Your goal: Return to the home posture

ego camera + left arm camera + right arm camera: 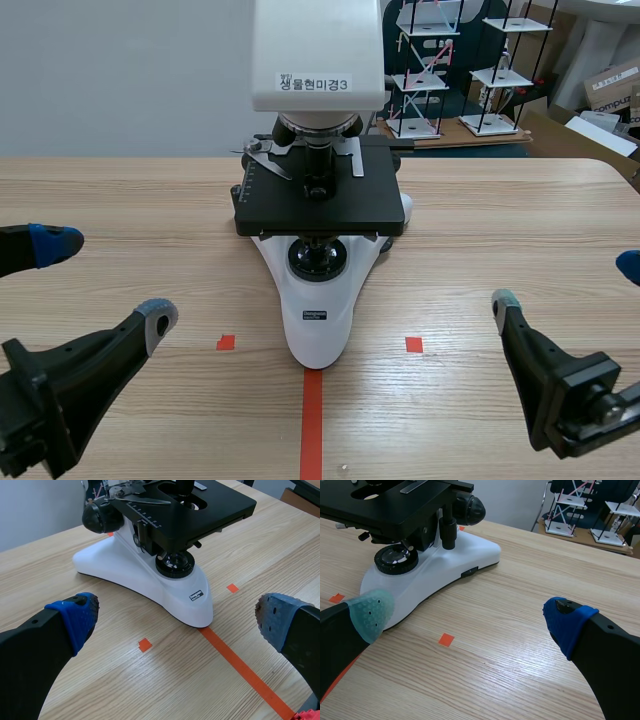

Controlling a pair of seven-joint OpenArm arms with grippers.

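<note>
Nearest me, the left gripper (105, 283) and the right gripper (568, 283) sit low over the wooden table (520, 220). Both have their fingers spread wide with nothing between them. The red tape line (312, 420) runs midway between the two. Ahead of both sets of jaws, and between them, stands the white microscope (318, 300), clear of every finger. The arms look close to home to me. The risk is an inward swing while settling, which could clip the black stage (320, 205) or shove the base askew. Far behind stand wire-frame models (440, 70).
</note>
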